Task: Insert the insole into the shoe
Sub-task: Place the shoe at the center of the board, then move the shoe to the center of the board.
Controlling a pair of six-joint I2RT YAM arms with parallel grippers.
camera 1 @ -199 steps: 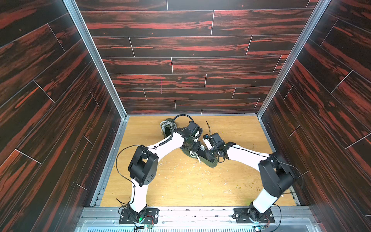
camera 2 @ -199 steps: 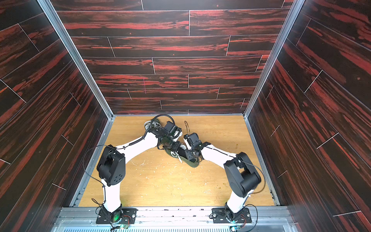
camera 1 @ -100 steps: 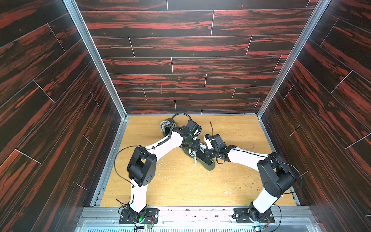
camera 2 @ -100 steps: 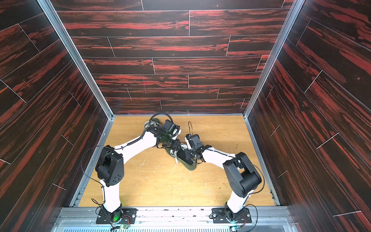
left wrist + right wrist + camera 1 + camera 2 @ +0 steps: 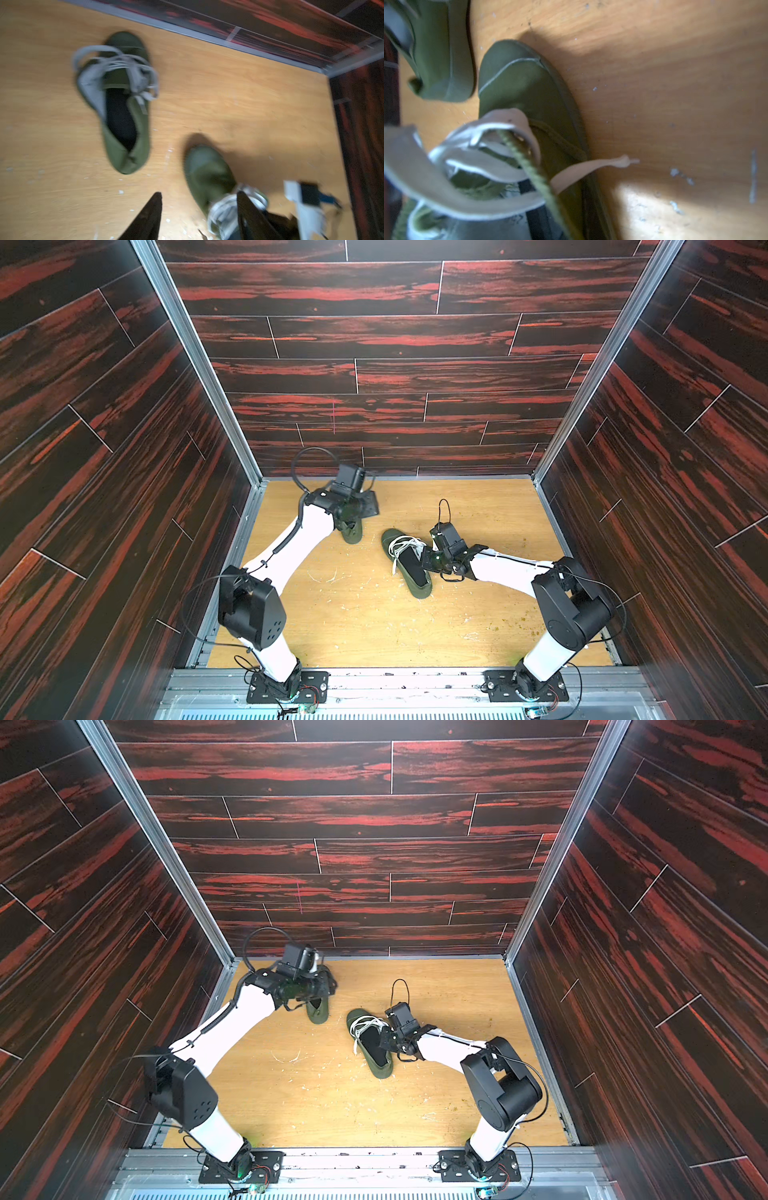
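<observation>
The olive green shoe (image 5: pixel 419 588) (image 5: pixel 380 1069) with loose white laces lies mid-floor, its toe pointing to the back wall. The dark insole (image 5: pixel 409 564) (image 5: pixel 371 1043) (image 5: pixel 120 122) lies inside it. My right gripper (image 5: pixel 427 562) (image 5: pixel 385 1040) is low against the shoe's right side. It is shut, and I cannot see whether it pinches the rim. The right wrist view shows the shoe's toe (image 5: pixel 525 83) and laces up close, jaws hidden. My left gripper (image 5: pixel 198 194) is open and empty, away at the back left (image 5: pixel 359 508).
A second olive shoe (image 5: pixel 352 533) (image 5: pixel 318 1011) (image 5: pixel 207 172) (image 5: pixel 440 62) lies under the left gripper. Dark red wood-pattern walls (image 5: pixel 374 377) close in the floor (image 5: pixel 374 622) on three sides. A cable loop (image 5: pixel 444 510) rises from the right wrist.
My left gripper opened and drew back from the shoe to the back left, over the second shoe. My right gripper shut at the shoe's side. The insole now lies in the shoe.
</observation>
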